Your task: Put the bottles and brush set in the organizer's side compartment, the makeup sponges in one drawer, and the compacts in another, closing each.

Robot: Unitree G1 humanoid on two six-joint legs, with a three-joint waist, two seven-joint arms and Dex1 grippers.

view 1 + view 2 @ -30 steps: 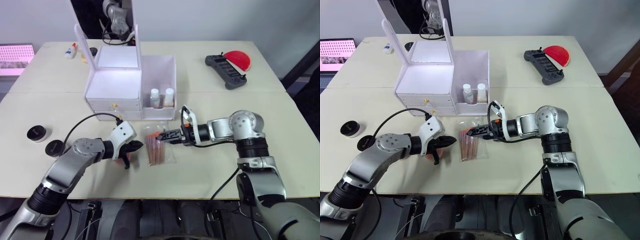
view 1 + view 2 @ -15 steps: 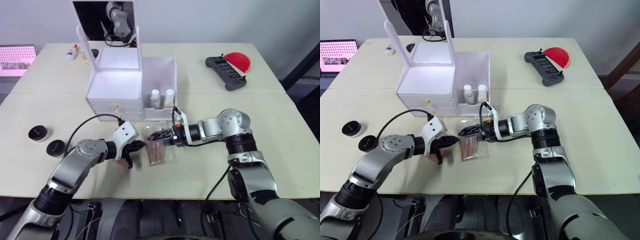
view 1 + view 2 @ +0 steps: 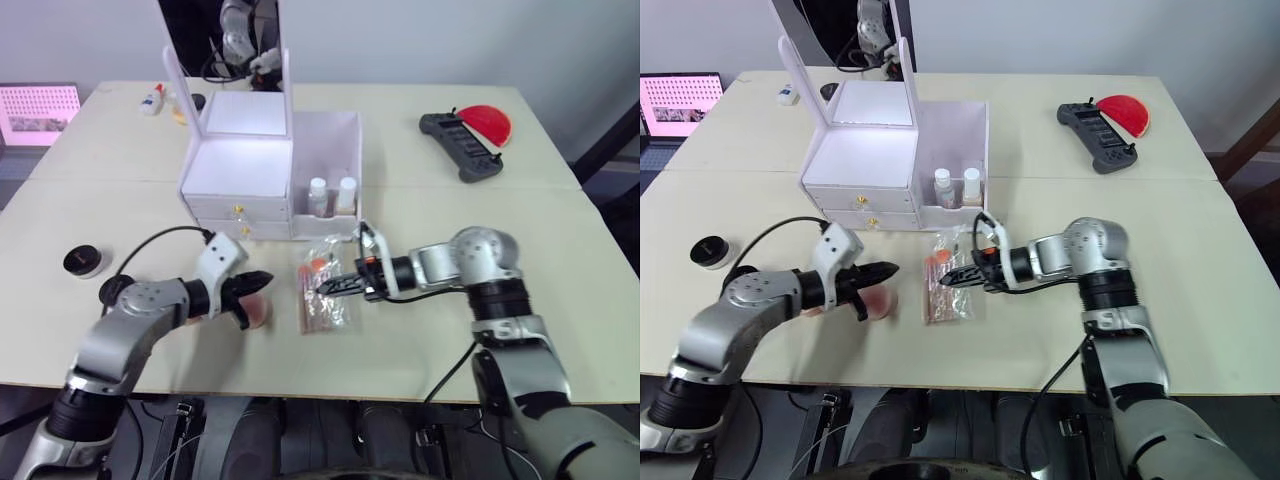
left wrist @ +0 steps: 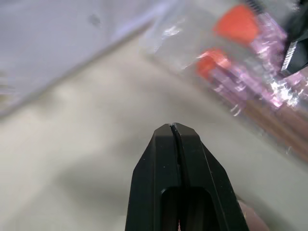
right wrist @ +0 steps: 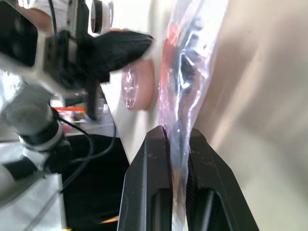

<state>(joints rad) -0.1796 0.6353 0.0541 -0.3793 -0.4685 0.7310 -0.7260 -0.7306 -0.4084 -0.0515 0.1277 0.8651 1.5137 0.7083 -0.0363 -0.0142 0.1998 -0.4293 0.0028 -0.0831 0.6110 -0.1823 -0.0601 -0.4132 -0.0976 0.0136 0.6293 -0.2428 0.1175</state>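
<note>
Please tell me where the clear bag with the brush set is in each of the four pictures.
Left eye view: brush set bag on the table, in front of the organizer.
Right eye view: same spot.
Left wrist view: upper right.
Right wrist view: centre, pinched by the right tool.
Shared landmark: its orange parts.

Glossy crinkled clear plastic brush set (image 3: 322,297); matt smooth table (image 3: 560,250)

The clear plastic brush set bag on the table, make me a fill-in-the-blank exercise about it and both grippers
The right gripper is pinching the clear plastic bag of brushes between its two ____ fingers.
The left gripper has its fingers ____, holding nothing.
Two small white-capped bottles stand in the white organizer's ____ compartment.

Missing words: black; shut; side
</note>
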